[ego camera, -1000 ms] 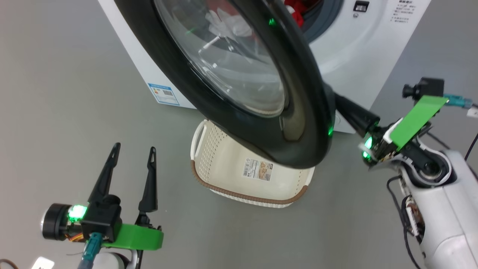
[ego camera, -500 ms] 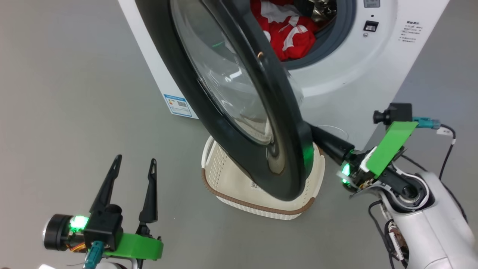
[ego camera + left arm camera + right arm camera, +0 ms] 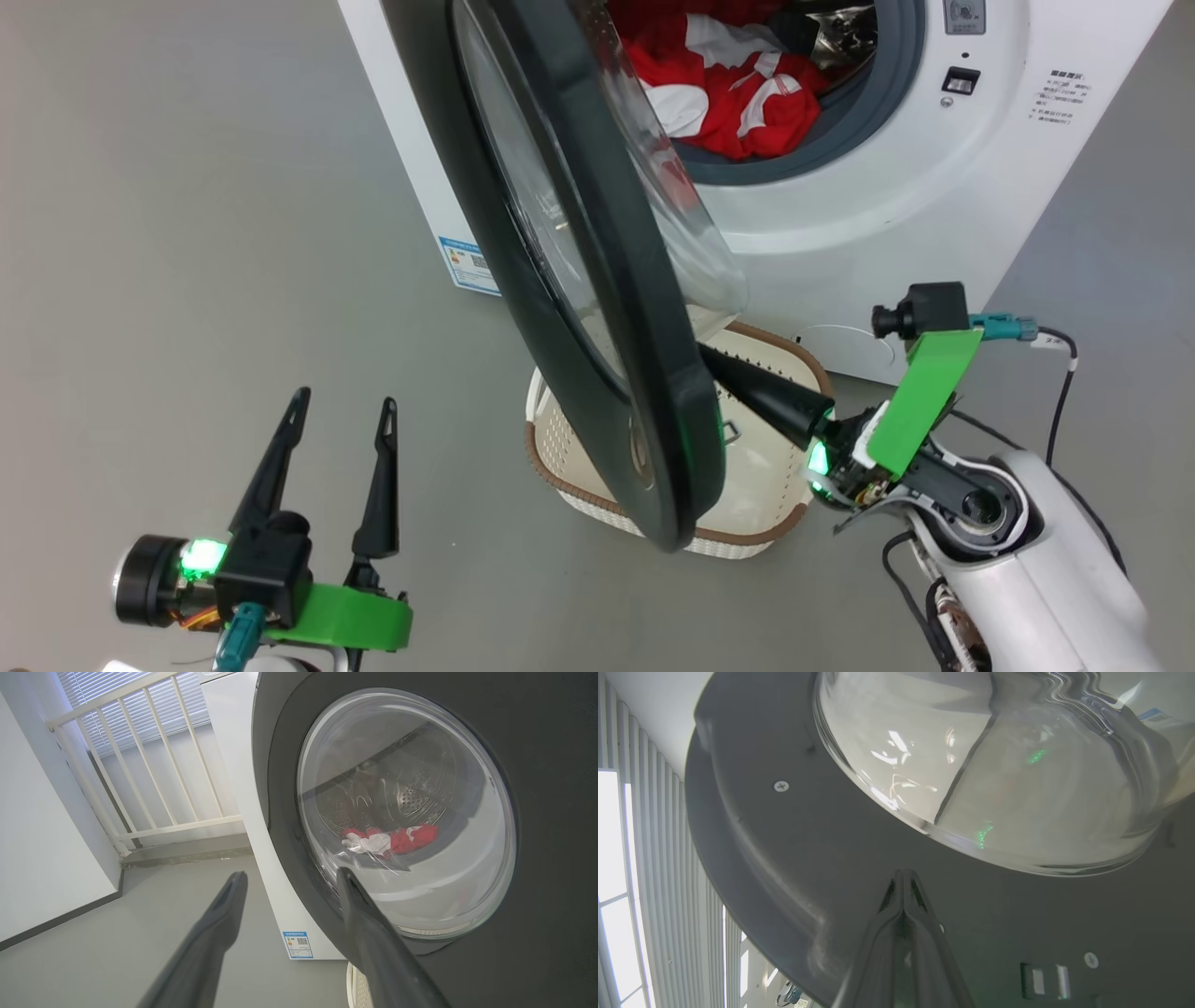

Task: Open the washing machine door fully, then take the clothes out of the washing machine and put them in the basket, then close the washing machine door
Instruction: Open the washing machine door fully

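Head view: right gripper [image 3: 719,362], fingers pressed together, is pushing the inner face of the washing machine door [image 3: 653,411], which is standing half open over the basket [image 3: 558,425]. Left gripper [image 3: 343,398] is idling, spread, near left. Risk: smooth tips slipping off, door swinging back.

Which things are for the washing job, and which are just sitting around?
For the job: washing machine door, washing machine, clothes inside it, basket below the door, right tool (shut, tip at the door), left tool (open, empty).
Just around: white railing, grey floor.
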Robot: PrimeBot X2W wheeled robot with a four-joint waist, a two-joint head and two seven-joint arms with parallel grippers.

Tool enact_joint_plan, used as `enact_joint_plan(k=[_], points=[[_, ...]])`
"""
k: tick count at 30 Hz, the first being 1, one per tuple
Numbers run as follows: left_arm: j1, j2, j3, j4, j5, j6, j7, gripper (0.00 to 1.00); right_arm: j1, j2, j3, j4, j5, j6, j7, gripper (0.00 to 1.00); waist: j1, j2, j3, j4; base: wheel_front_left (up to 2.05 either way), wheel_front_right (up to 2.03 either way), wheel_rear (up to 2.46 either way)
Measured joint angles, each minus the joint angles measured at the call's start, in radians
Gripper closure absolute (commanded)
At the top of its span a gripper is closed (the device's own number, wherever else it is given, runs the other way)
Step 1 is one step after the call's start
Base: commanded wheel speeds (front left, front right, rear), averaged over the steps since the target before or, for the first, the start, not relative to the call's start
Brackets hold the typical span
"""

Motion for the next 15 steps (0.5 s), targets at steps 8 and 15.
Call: enact_joint_plan(k=[8, 15], points=[[0.003, -0.001, -0.001, 0.0, 0.0, 0.0, 0.0, 0.0, 0.021, 0.006, 0.049, -0.026, 0.017, 0.0, 0.003, 1.0, 0.0, 0.0, -0.011, 0.011, 0.0, 0.0, 0.0], [0.003, -0.003, -0.004, 0.0, -0.005, 0.0, 0.0, 0.0, 0.033, 0.012, 0.098, -0.033, 0.042, 0.0, 0.003, 1.0, 0.0, 0.0, -0.009, 0.023, 0.0, 0.0, 0.0]])
